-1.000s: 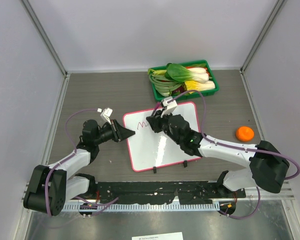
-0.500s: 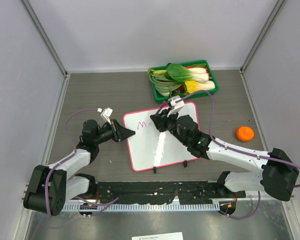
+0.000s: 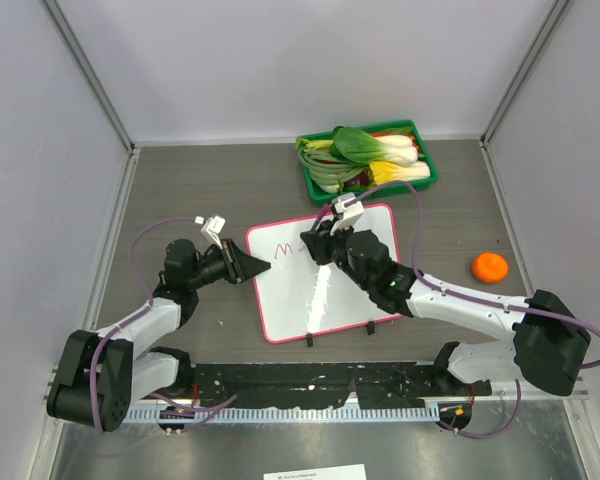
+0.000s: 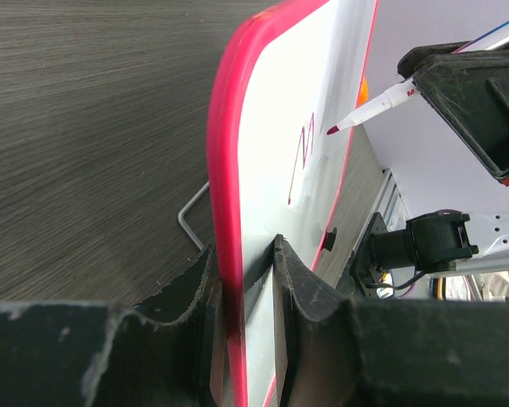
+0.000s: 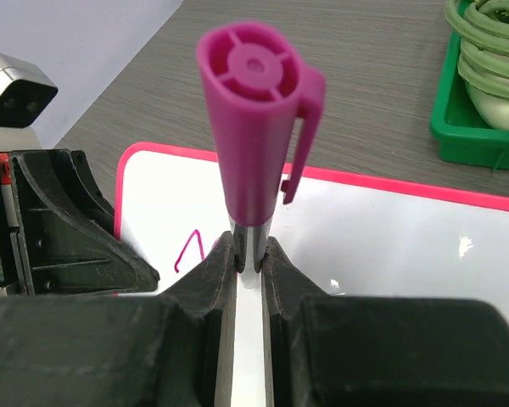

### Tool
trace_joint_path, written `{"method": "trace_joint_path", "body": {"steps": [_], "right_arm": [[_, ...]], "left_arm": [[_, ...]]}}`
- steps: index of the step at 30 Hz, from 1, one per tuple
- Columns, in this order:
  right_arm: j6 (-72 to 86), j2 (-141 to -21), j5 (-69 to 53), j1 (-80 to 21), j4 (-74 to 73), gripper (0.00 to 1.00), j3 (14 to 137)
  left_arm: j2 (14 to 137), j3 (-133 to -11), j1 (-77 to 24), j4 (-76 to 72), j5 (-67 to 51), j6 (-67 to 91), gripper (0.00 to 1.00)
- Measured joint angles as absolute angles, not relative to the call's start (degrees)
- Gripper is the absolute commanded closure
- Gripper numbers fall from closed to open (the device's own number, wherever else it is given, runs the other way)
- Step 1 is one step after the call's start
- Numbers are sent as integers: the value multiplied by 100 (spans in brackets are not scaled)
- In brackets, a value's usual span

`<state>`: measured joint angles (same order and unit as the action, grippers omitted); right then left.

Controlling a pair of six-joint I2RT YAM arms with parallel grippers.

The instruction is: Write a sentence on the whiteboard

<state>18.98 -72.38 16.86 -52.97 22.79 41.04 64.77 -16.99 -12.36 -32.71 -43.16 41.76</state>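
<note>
At the left edge of the whiteboard (image 3: 323,272), the left hand (image 3: 252,266) is pinched nearly shut on the pink-red frame, with a finger on each face. Over the whiteboard's upper middle, the right hand (image 3: 315,245) has its jaws squeezed narrow around a magenta marker (image 5: 254,127), cap posted on the back end. The tip sits just right of a magenta zigzag (image 4: 304,161) near the whiteboard's top-left corner, and I can't tell whether it touches. Underneath is a dark wood-grain tabletop (image 3: 210,180). Just beyond the whiteboard's far right corner is a green tray (image 3: 428,152) of leafy greens (image 3: 360,145). Well off to the whiteboard's right there's an orange (image 3: 489,267). Pale grey walls (image 3: 280,60) close in behind and at both sides.
</note>
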Motion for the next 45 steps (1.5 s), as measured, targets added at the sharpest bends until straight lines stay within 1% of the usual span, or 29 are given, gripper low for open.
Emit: {"method": "trace_joint_path", "body": {"steps": [19, 45], "right_arm": [[1981, -7526, 1927, -5290, 2565, 99, 4235], [1986, -7494, 1667, -5288, 2357, 99, 4230]], "left_arm": [[6477, -1697, -1236, -3264, -4316, 4174, 100], [6475, -1697, -1236, -3260, -4316, 4171, 100]]}}
